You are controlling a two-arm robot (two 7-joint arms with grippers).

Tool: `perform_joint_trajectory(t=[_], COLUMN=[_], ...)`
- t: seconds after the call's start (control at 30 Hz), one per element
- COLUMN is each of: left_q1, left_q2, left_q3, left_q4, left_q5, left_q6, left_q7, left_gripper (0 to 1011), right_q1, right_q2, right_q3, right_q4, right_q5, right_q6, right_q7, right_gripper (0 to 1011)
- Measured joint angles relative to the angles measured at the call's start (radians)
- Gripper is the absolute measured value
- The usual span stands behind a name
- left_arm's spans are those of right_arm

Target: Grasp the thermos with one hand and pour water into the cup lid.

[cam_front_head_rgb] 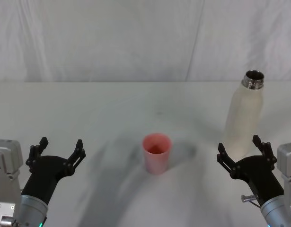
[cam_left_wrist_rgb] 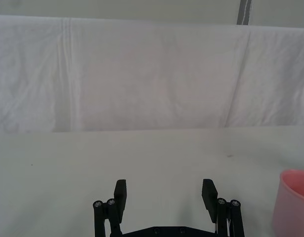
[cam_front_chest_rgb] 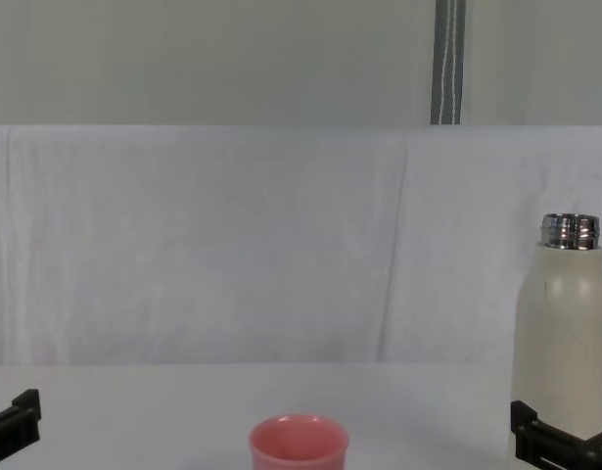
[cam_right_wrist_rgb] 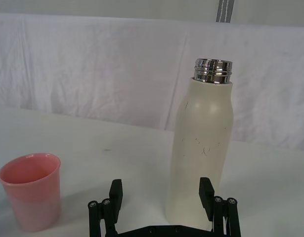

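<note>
Thermos (cam_front_head_rgb: 244, 116) stands uncapped at far right, right gripper (cam_front_head_rgb: 243, 151) spread wide just before it; pink cup lid (cam_front_head_rgb: 156, 152) sits centre, contents unclear; left gripper (cam_front_head_rgb: 57, 148) open, near left.

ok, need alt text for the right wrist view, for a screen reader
The right gripper is open, its black fingers just short of an upright cream-white thermos with an uncapped steel neck. A small pink cup lid stands apart from it on the white table, with a white cloth backdrop behind.
</note>
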Motion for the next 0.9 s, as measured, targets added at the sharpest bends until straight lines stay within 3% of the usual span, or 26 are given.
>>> perform_joint_trajectory(t=[0.9], left_q1=[0.000], left_q2=[0.000], left_q3=[0.000], left_q4=[0.000], left_q5=[0.000], left_q6=[0.000], left_q7=[0.000], left_gripper=[1001], right_q1=[0.000], right_q2=[0.000], right_q3=[0.000], right_q4=[0.000], right_q5=[0.000], right_q6=[0.000], right_q7=[0.000], right_gripper=[1001])
